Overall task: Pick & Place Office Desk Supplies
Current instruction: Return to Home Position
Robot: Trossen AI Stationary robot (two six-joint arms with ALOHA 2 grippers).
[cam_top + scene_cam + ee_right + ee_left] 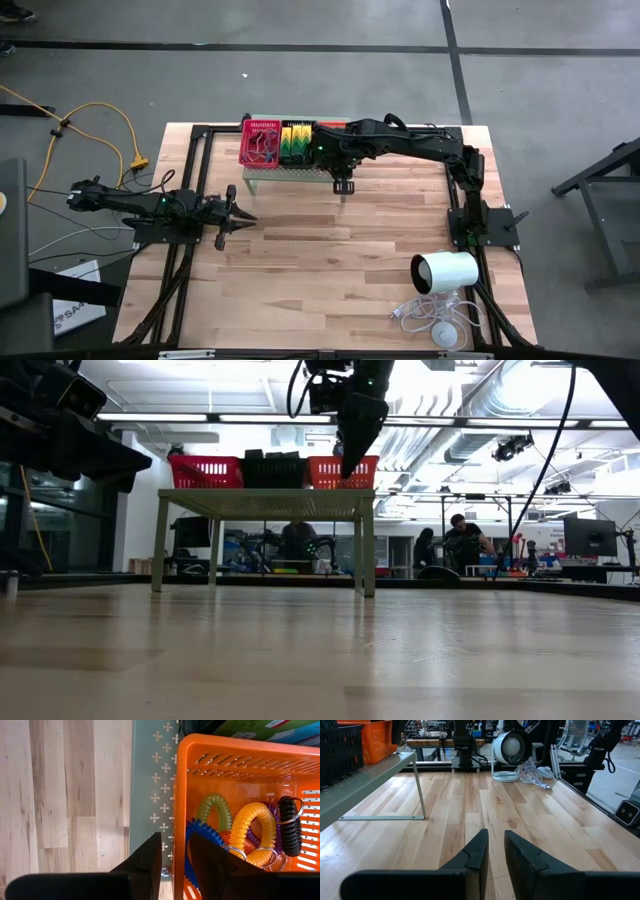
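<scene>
Three mesh trays stand in a row on the pale green stand (285, 172): a pink-red tray (260, 142), a black tray (296, 143) with yellow-and-green boxes, and an orange tray (182, 795). In the orange tray lie coiled rings: green (215, 810), blue (200, 840), orange (255, 827) and black (289, 827). My right gripper (349, 468) (175, 842) hangs open above the orange tray's near wall, pointing steeply down, with nothing between its fingers. My left gripper (245, 215) (496, 840) waits level at the table's left, its fingers a little apart and empty.
A white cylinder (445, 272) with a white cable lies at the table's near right corner. The stand rests on thin legs (368, 545) at the far middle. Bare wood (340, 250) lies between the stand and the near edge. People sit in the room beyond (462, 535).
</scene>
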